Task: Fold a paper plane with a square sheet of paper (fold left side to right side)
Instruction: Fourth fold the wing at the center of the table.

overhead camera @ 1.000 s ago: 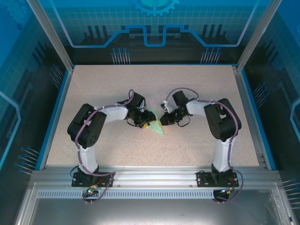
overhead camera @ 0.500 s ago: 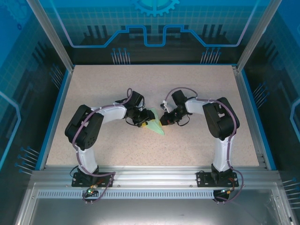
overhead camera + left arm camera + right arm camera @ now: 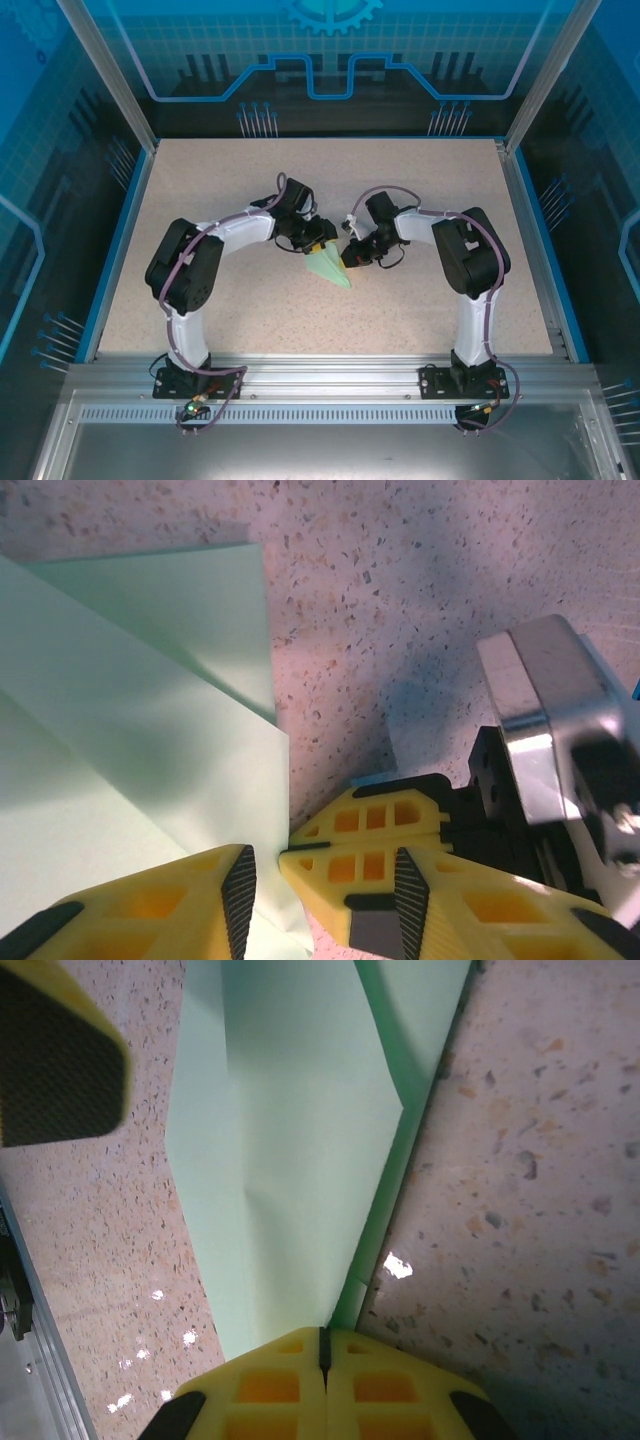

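Observation:
The pale mint-green sheet of paper (image 3: pixel 330 268), folded into a narrow pointed shape, lies flat mid-table with its tip toward the near right. In the left wrist view the paper (image 3: pixel 130 730) spreads to the left with layered folds. My left gripper (image 3: pixel 320 246) is at the paper's far end, open; its jaws (image 3: pixel 322 890) straddle the paper's edge and the right gripper's yellow fingertips (image 3: pixel 365 845). My right gripper (image 3: pixel 348 256) is shut, its closed tip (image 3: pixel 322 1338) set against the paper (image 3: pixel 290 1160) where a raised fold edge meets it. Whether it pinches the paper I cannot tell.
The speckled beige table (image 3: pixel 250 310) is bounded by blue rails and a metal frame. The two grippers stand tip to tip, almost touching. One black pad of the left gripper's finger (image 3: pixel 50 1060) hangs beside the paper's left edge.
My left gripper has moved away from the near edge and slightly right to the paper's far end, uncovering more of the paper, and its jaws narrowed a little. The right arm has stayed still.

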Motion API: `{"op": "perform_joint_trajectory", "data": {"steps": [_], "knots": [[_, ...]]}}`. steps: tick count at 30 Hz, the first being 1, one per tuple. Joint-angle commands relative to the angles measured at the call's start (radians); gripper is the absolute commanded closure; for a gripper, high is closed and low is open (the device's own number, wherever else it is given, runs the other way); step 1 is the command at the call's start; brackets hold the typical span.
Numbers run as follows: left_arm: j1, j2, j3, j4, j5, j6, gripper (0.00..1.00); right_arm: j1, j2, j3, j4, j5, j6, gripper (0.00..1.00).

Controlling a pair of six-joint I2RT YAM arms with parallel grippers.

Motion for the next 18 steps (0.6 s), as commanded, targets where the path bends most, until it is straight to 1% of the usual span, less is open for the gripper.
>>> {"op": "perform_joint_trajectory", "data": {"steps": [1,7,14,18], "knots": [[0.001,0.053,0.047,-0.001,0.055,0.012,0.55,0.009,0.042,0.007,-0.039,0.055,-0.021,0.97],[0.001,0.108,0.071,0.013,0.067,0.005,0.55,0.013,0.049,0.014,-0.047,0.06,-0.025,0.97],[0.001,0.128,0.066,-0.053,0.001,0.041,0.55,0.013,0.048,0.015,-0.054,0.069,-0.029,0.96],[0.003,0.139,0.047,-0.058,-0.018,0.041,0.55,0.013,0.04,0.018,-0.051,0.061,-0.024,0.94]]}}
